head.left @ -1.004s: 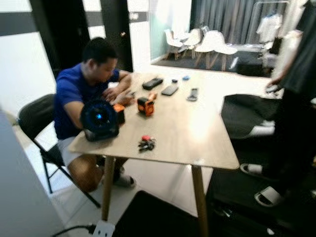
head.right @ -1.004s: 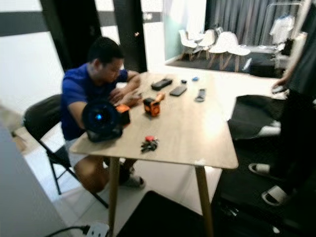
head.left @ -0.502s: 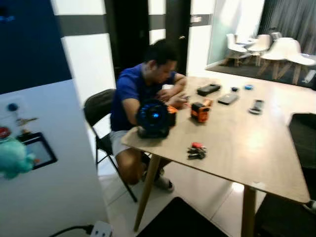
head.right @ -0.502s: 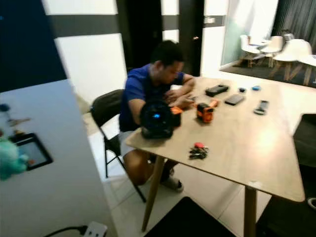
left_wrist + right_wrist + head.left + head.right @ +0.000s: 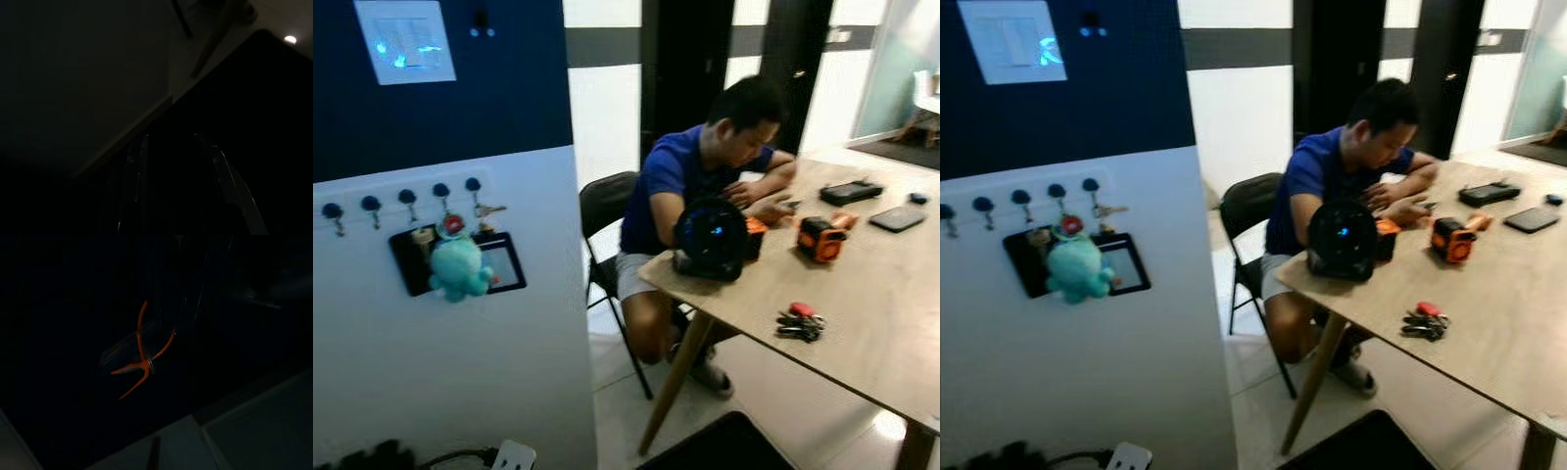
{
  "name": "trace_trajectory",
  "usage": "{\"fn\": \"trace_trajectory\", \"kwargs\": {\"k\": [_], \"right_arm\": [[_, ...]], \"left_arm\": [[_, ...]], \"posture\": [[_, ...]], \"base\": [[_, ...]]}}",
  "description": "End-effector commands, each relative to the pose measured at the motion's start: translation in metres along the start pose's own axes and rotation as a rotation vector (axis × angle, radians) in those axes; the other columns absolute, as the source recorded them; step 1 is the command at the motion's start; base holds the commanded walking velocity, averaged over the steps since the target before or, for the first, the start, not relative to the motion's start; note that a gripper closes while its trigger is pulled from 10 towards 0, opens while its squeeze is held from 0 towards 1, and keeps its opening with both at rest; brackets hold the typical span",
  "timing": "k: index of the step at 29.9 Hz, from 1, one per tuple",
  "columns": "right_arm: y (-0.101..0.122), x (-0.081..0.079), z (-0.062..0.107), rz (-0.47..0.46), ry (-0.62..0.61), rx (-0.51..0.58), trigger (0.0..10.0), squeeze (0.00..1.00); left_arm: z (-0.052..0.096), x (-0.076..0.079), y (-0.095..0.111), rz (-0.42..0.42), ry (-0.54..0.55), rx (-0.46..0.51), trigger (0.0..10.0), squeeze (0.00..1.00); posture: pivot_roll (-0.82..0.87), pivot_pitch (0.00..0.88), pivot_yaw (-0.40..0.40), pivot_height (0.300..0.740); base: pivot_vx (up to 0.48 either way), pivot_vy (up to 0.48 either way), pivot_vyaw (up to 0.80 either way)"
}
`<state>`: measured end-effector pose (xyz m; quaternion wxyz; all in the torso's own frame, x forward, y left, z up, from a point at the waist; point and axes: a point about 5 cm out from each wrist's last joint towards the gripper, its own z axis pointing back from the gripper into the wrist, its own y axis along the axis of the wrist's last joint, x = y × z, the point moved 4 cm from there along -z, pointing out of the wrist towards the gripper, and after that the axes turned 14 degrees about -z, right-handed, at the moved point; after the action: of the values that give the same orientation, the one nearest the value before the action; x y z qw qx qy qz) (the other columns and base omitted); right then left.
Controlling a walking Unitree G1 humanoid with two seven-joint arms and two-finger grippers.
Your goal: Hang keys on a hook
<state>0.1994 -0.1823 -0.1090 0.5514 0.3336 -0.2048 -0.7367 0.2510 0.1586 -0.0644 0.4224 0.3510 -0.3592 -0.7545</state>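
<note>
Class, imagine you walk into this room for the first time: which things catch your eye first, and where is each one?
A teal plush toy hangs on the white wall panel at the left, beneath a row of dark hooks. At the right, a person in a blue shirt sits at a wooden table, behind a round black device with a blue light. A bunch of keys with a red tag lies near the table's front edge.

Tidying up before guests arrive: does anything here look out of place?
A bunch of keys lies loose on the table near its edge, though the wall hooks have free spots. Nothing looks spilled or broken.
</note>
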Motion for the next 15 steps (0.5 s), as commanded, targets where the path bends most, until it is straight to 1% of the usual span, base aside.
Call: {"fn": "trace_trajectory", "kwargs": {"k": [1, 3, 4, 7, 8, 10, 11, 14, 15], "right_arm": [[0.003, -0.006, -0.003, 0.0, 0.013, 0.005, 10.0, 0.0], [0.004, -0.006, -0.003, 0.0, 0.012, 0.006, 10.0, 0.0], [0.005, -0.006, -0.003, 0.001, 0.011, 0.007, 10.0, 0.0], [0.005, -0.006, -0.004, 0.001, 0.011, 0.008, 10.0, 0.0], [0.007, -0.006, -0.004, -0.001, 0.012, 0.011, 10.0, 0.0], [0.007, -0.007, -0.004, -0.001, 0.012, 0.012, 10.0, 0.0], [0.008, -0.007, -0.005, -0.003, 0.012, 0.015, 10.0, 0.0], [0.009, -0.007, -0.005, -0.005, 0.012, 0.016, 10.0, 0.0], [0.01, -0.008, -0.006, -0.009, 0.012, 0.021, 10.0, 0.0]], "left_arm": [[0.002, -0.001, -0.007, 0.008, 0.0, -0.035, 10.0, 0.0], [0.002, 0.0, -0.008, 0.016, -0.003, -0.044, 10.0, 0.0], [0.001, -0.001, -0.01, 0.011, 0.005, -0.058, 10.0, 0.0], [0.002, -0.002, -0.01, 0.005, 0.019, -0.061, 10.0, 0.0], [0.002, -0.004, -0.013, -0.012, 0.032, -0.088, 10.0, 0.0], [0.002, -0.005, -0.015, -0.021, 0.036, -0.105, 10.0, 0.0], [0.002, -0.007, -0.02, -0.033, 0.047, -0.14, 10.0, 0.0], [0.002, -0.008, -0.023, -0.04, 0.054, -0.162, 10.0, 0.0], [0.002, -0.006, -0.023, -0.035, 0.038, -0.167, 10.0, 0.0]], "posture": [[0.07, 0.007, 0.011, 0.74], [0.07, 0.007, 0.011, 0.74], [0.07, 0.006, 0.011, 0.74], [0.07, 0.005, 0.011, 0.74], [0.07, 0.007, 0.01, 0.74], [0.07, 0.007, 0.01, 0.74], [0.07, 0.009, 0.011, 0.74], [0.07, 0.009, 0.011, 0.74], [0.06, 0.011, 0.013, 0.74]], "base": [[0.0, 0.0, 0.8], [0.0, 0.0, 0.8], [0.0, 0.0, 0.8], [0.0, 0.0, 0.8], [0.0, 0.0, 0.8], [0.0, 0.0, 0.8], [0.0, 0.0, 0.8], [0.0, 0.0, 0.8], [0.0, 0.0, 0.8]]}}
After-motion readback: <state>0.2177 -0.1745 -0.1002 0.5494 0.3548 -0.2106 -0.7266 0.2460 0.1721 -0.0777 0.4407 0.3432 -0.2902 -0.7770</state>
